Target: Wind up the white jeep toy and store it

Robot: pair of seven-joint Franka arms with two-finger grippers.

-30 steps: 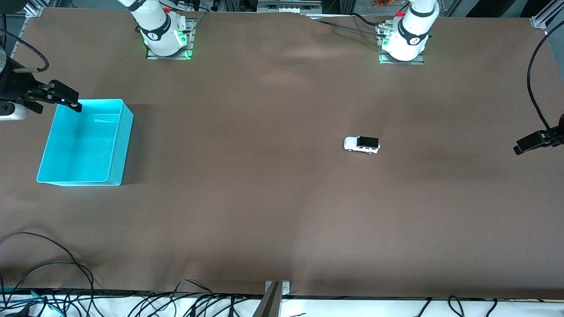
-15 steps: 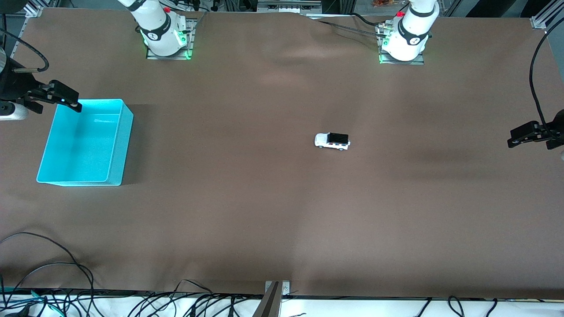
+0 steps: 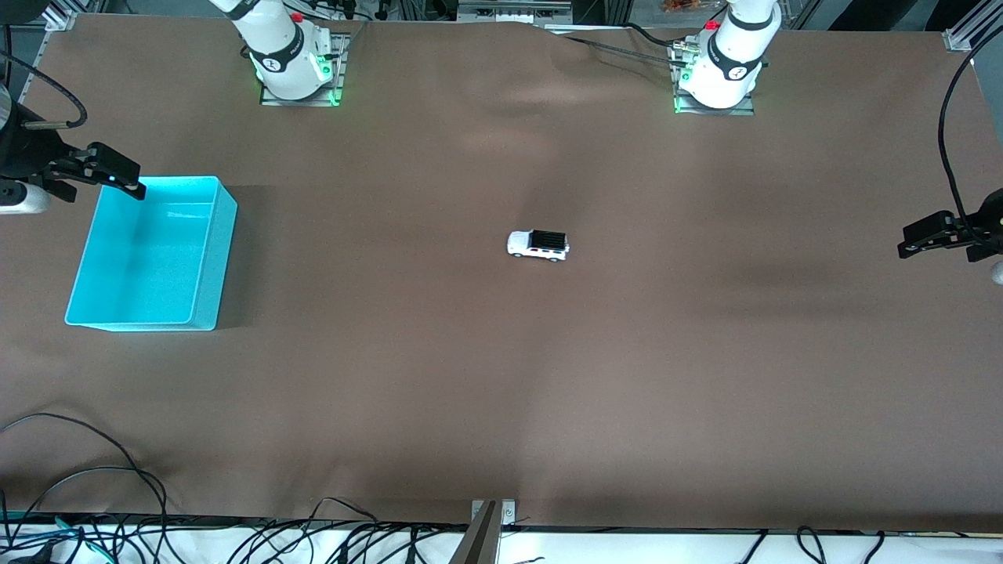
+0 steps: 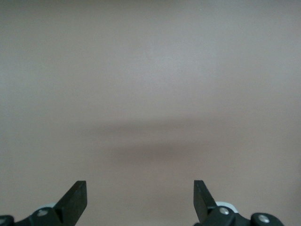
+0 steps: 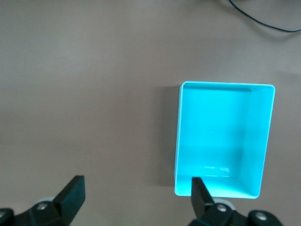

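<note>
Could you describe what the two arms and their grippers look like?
Both arms are white with black joint bands, on metal base plates lit green. The left gripper and right gripper are black with wedge-shaped fingers; black cables loop to each wrist.

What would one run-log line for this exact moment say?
white jeep toy: mid-table, free | cyan bin: empty | left gripper: open, empty | right gripper: open, over bin corner

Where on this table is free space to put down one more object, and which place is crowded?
Free: the brown cloth between the cyan bin and the white jeep toy, and the wide strip nearer the camera than both. Busier: the bin's end, where the right tool hangs open over its corner; the left tool waits open.
</note>
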